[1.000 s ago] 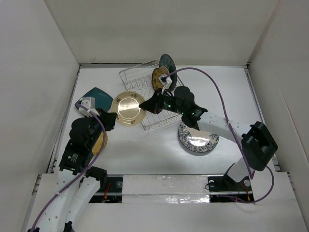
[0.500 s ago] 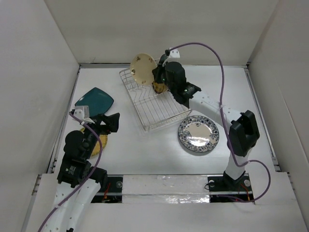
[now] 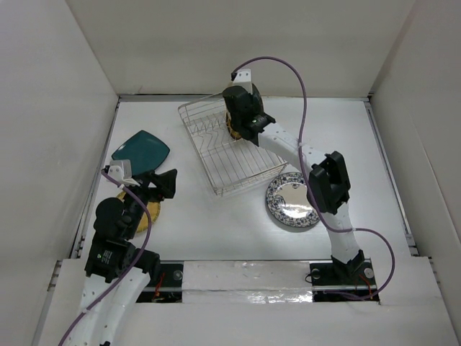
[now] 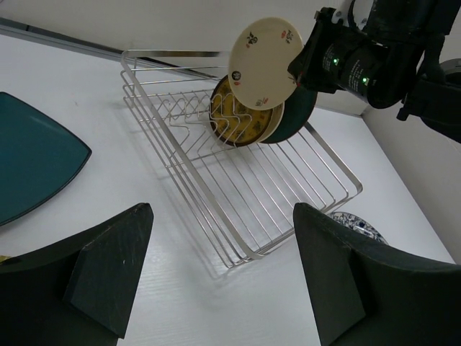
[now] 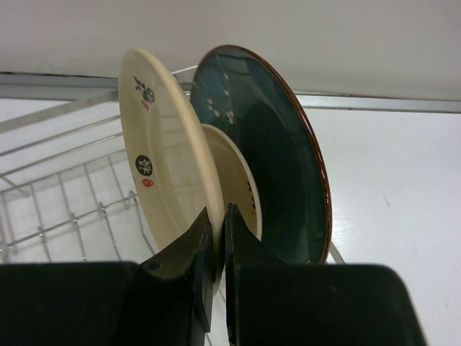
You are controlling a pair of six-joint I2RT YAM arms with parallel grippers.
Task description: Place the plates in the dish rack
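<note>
My right gripper [image 5: 220, 223] is shut on the rim of a small cream plate [image 5: 155, 151], holding it upright over the far end of the dish rack [image 4: 238, 180]. Right behind it stand a yellowish plate [image 4: 241, 119] and a dark teal round plate [image 5: 274, 166], both upright in the rack. My left gripper [image 4: 222, 238] hangs open and empty over the table left of the rack. A teal rounded-square plate [image 3: 142, 151] lies flat at the left. On the table to the right of the rack rests a blue-and-white patterned plate [image 3: 293, 202].
Another yellowish plate [image 3: 149, 214] lies partly under my left arm near the front left. White walls close in the table on three sides. The right arm reaches across above the patterned plate.
The right gripper has carried the cream plate from the left gripper up to the rack's far end. The left gripper has opened.
</note>
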